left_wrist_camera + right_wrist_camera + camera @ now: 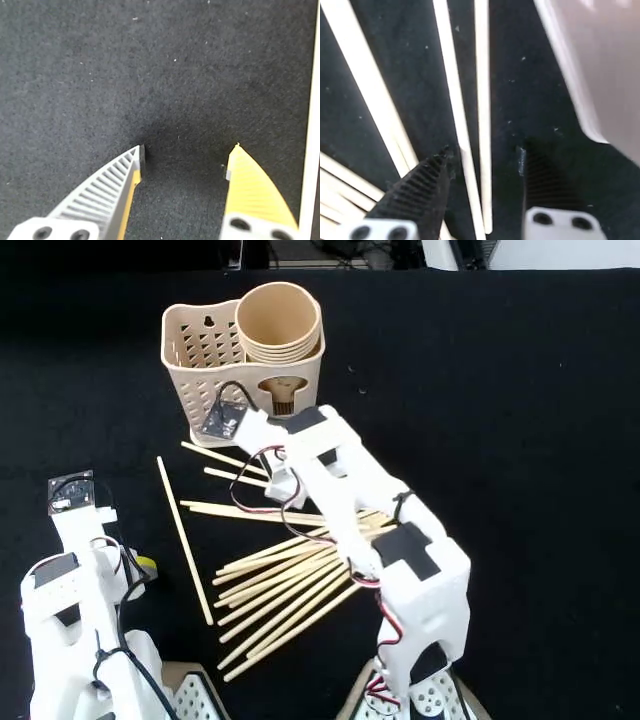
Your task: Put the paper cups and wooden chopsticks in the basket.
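Note:
A beige slotted basket (pixel 200 360) stands at the back of the black table, with stacked paper cups (pixel 280 320) in its right compartment. Several wooden chopsticks (pixel 290 590) lie fanned out in the middle, and one chopstick (pixel 183 540) lies apart to the left. My right gripper (pixel 484 150) is open just in front of the basket (pixel 600 65), its black fingers astride two chopsticks (pixel 451 90). Over bare cloth at the front left, my left gripper (pixel 187 147) is open and holds nothing.
The right arm (pixel 350 500) stretches over the chopstick pile from the front edge. The left arm (pixel 70 590) stands at the front left corner. Open black cloth lies to the right of the basket and the pile.

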